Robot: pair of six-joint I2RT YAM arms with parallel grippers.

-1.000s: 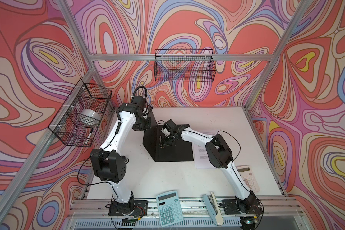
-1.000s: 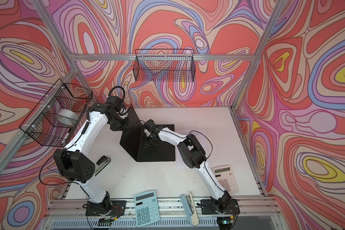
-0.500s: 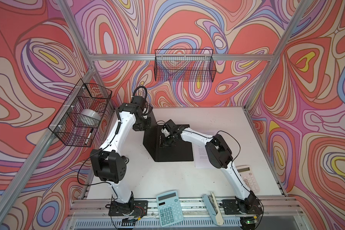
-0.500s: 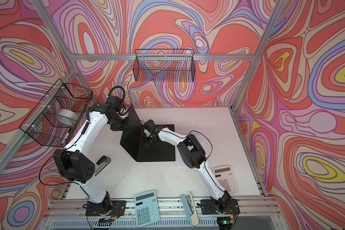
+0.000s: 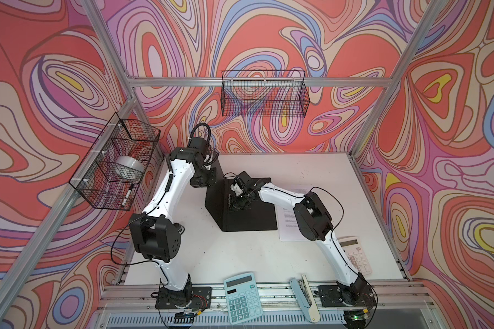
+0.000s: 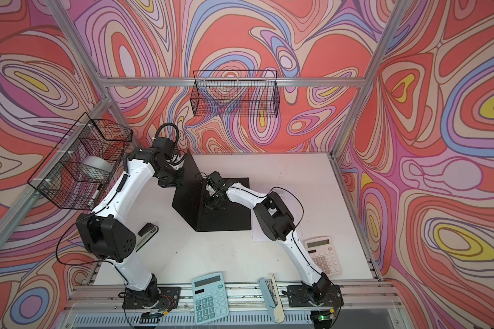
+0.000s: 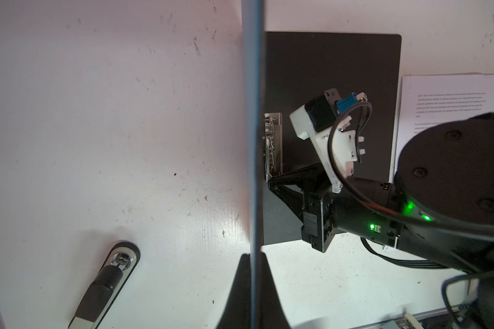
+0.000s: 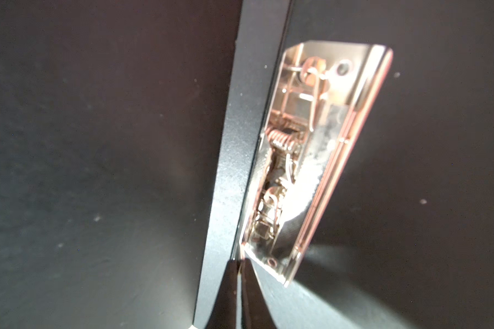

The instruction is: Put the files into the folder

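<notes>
The folder [image 5: 251, 219] [image 6: 226, 219] lies open on the white table, black inside up. One cover [image 5: 211, 196] stands upright, seen edge-on as a grey-blue line [image 7: 253, 128] in the left wrist view. My left gripper [image 5: 208, 175] [image 7: 253, 256] is shut on that cover's top edge. My right gripper [image 5: 238, 203] [image 8: 240, 260] reaches across to the spine and is shut on the near end of the metal clip [image 8: 311, 159] [image 7: 273, 145]. The files [image 5: 287, 225] [image 7: 451, 96], white sheets with small black text, lie flat right of the folder, partly under the right arm.
A teal calculator [image 5: 243, 296] and a light blue stapler [image 5: 303, 296] lie on the front rail. A white calculator [image 5: 357, 256] sits at the front right, a black stapler [image 6: 146, 232] by the left arm. Wire baskets hang on the left wall [image 5: 114, 162] and back wall [image 5: 264, 94].
The right gripper's jaws have closed at the clip. Both arms and the raised cover stay where they were.
</notes>
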